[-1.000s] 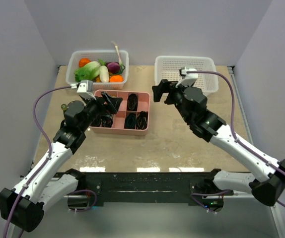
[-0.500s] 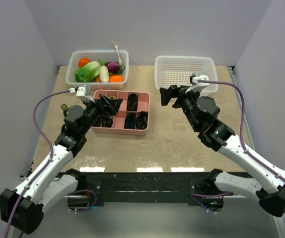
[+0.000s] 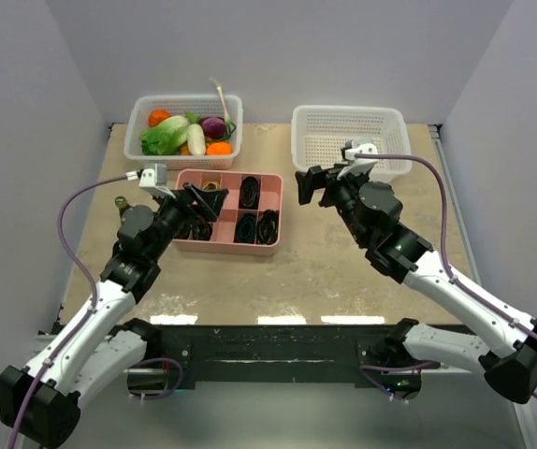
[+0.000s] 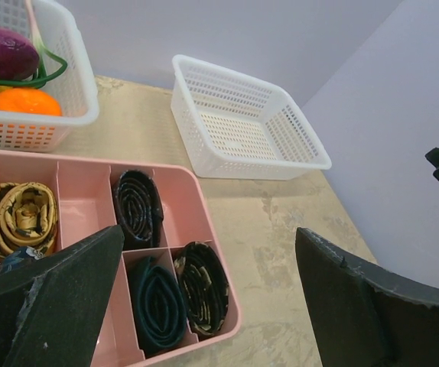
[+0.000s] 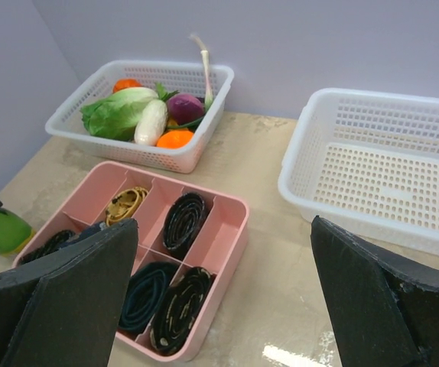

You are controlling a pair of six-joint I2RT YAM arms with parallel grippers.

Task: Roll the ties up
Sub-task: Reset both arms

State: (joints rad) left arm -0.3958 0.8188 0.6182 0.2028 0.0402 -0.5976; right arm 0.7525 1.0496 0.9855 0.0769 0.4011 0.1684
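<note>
A pink compartment tray (image 3: 274,241) holds the ties as tight coils: a black one (image 3: 250,192), a dark teal one (image 3: 246,227) and a black patterned one (image 3: 267,224). The right wrist view shows the same black (image 5: 183,222), teal (image 5: 144,294) and patterned (image 5: 180,307) coils, plus a yellow patterned coil (image 5: 125,205). My left gripper (image 3: 203,198) hovers open over the tray's left half, holding nothing. My right gripper (image 3: 306,185) hangs open and bare just right of the tray. The left wrist view shows the black tie (image 4: 138,208) and the tray (image 4: 181,206) below my open left gripper (image 4: 208,232).
An empty white basket (image 3: 351,117) stands at the back right. A white basket of vegetables (image 3: 147,103) stands behind the tray. A small green bottle (image 5: 1,229) sits left of the tray. Grey walls close in the table on three sides.
My right gripper swung out to the right and has come back left toward the tray, its jaws staying wide open. My left arm has shifted slightly, still over the tray.
</note>
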